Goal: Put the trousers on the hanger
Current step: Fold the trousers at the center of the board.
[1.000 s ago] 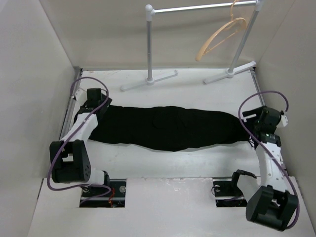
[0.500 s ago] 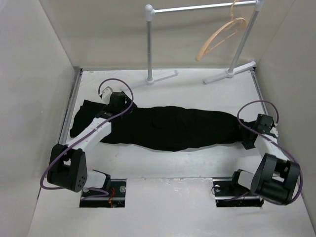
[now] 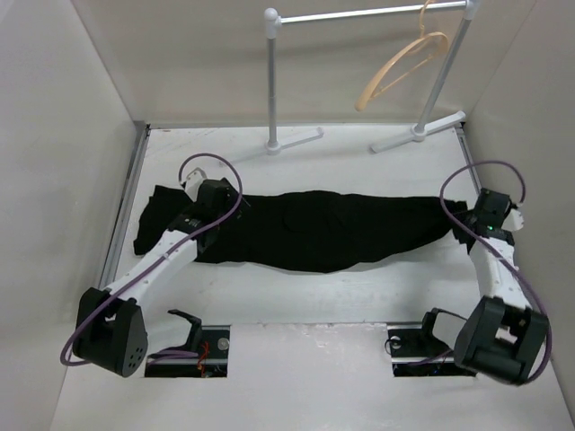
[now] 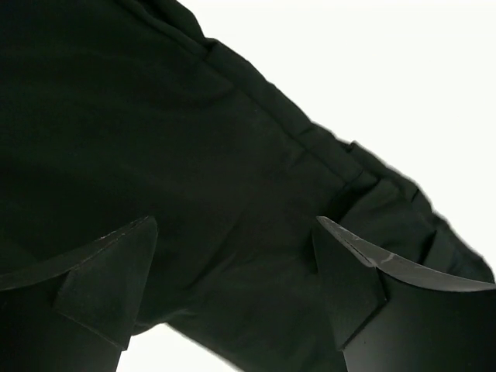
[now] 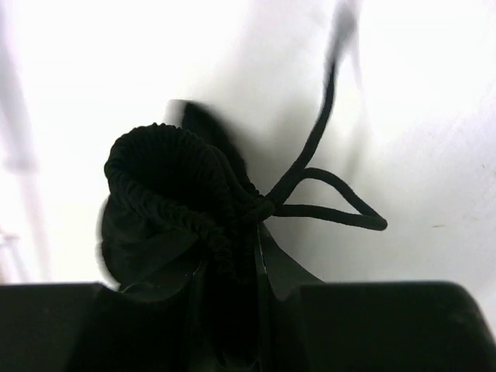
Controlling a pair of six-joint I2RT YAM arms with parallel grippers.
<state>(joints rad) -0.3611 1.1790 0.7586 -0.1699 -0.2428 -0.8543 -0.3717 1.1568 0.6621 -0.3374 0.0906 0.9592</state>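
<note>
**Top view:** trousers (image 3: 314, 233) lie across the table (image 3: 359, 296), 9 to 3 o'clock; hanger (image 3: 395, 61) hangs on the rail stand (image 3: 270, 81) at 1 o'clock.
**Left wrist:** left gripper (image 4: 232, 256) spread above the cloth.
**Right wrist:** right gripper (image 5: 232, 279) clamped on the trousers' gathered end, drawstring (image 5: 377, 225) trailing.

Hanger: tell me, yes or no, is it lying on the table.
No, the hanger hangs by its hook from the white rail, well clear of the trousers.

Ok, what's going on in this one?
Black trousers lie stretched flat across the table. The right arm grips their gathered elastic end in its jaws. The left arm hovers over the other end, jaws open, holding nothing. The wooden hanger hangs on the rail at the back, untouched.
</note>
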